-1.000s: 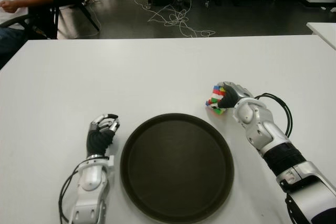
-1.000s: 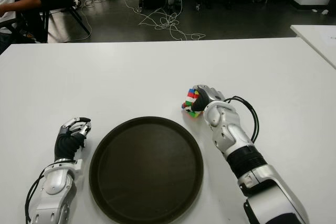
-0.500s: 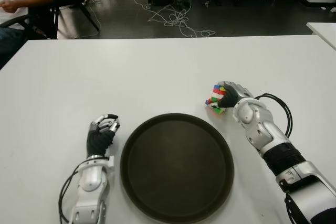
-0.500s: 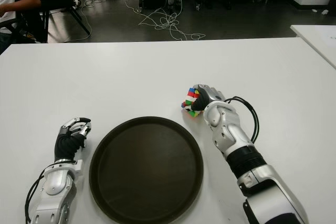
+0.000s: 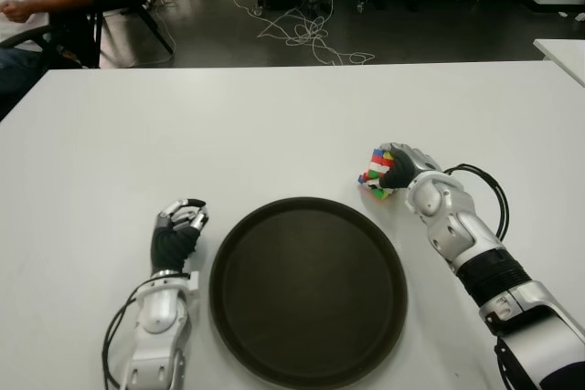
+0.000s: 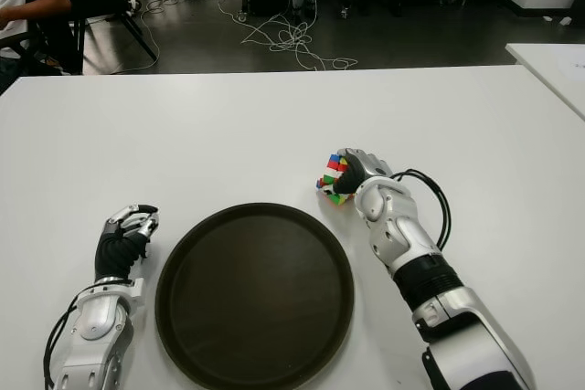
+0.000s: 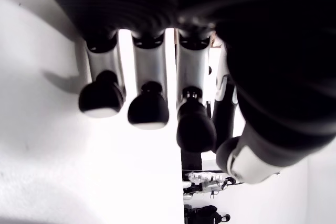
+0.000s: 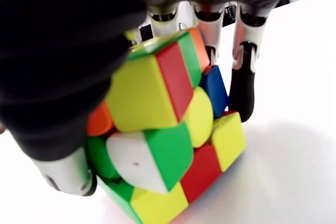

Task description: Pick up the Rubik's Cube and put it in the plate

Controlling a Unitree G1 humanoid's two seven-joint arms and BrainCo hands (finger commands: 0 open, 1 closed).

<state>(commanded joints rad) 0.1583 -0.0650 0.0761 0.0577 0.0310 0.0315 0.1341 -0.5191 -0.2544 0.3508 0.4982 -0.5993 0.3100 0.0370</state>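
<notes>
White table (image 5: 274, 125) fills the view; cables and a seated person behind. Dark round plate (image 5: 308, 289) near front, empty. Right hand (image 5: 402, 167) beyond its right rim, fingers wrapped on Rubik's Cube (image 5: 376, 174), seemingly still on the table. Grasp looks made; next: carry over the rim, release. Left hand (image 5: 177, 228) left of plate, curled, empty. Path unobstructed.
</notes>
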